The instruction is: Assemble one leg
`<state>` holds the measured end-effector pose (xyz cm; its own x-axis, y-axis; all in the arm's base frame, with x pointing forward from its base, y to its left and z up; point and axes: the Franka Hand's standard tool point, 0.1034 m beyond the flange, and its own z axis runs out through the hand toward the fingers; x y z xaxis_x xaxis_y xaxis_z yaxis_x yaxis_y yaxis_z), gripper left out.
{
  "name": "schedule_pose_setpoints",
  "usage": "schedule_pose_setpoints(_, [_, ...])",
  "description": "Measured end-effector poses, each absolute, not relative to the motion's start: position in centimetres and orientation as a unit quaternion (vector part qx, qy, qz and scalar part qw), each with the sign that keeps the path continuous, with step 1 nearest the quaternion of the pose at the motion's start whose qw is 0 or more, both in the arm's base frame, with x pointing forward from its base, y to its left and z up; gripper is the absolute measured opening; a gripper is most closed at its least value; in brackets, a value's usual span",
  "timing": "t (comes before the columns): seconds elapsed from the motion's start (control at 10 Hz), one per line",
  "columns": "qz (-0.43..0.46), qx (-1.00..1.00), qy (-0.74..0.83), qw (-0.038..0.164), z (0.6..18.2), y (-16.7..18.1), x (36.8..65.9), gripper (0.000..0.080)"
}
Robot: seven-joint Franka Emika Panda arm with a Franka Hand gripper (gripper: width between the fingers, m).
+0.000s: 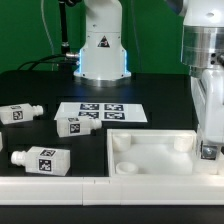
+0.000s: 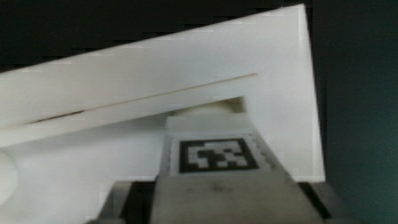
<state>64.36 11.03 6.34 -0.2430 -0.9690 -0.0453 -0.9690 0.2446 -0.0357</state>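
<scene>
Hand [image 1: 208, 150] clenched on one leg [image 2: 221, 152], held at the tray-like top's [image 1: 150, 165] corner on the exterior view's right. Seating in the corner hole not visible; probably mid-insertion. Four spare legs [image 1: 40, 158] lie loose on desk [image 1: 160, 95].

You have the marker board [image 1: 99, 111] lying flat on the black desk [image 1: 40, 85], its printed tags facing up. Just beside it, toward the exterior view's right, you see the large white tray-like piece [image 1: 150, 152] with raised rims and round corner sockets. Behind everything hangs a green backdrop [image 1: 150, 25], with dark cables [image 1: 50, 55] trailing down at the exterior view's left.
</scene>
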Motion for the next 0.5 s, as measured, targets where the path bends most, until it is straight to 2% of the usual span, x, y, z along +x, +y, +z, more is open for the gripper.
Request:
schedule_pose_setpoints(0.2, [0.000, -0.603, 0.797, 0.028, 6.27, 11.02, 64.33, 0.0284])
schedule_pose_setpoints(0.3, [-0.001, -0.611, 0.791, 0.028, 6.27, 11.01, 64.33, 0.0467])
schedule_pose_setpoints(0.4, [-0.005, -0.700, 0.713, 0.027, 6.33, 11.04, 64.38, 0.0592])
schedule_pose_setpoints(0.5, [-0.007, -0.766, 0.642, 0.027, 6.44, 11.12, 64.44, 0.0592])
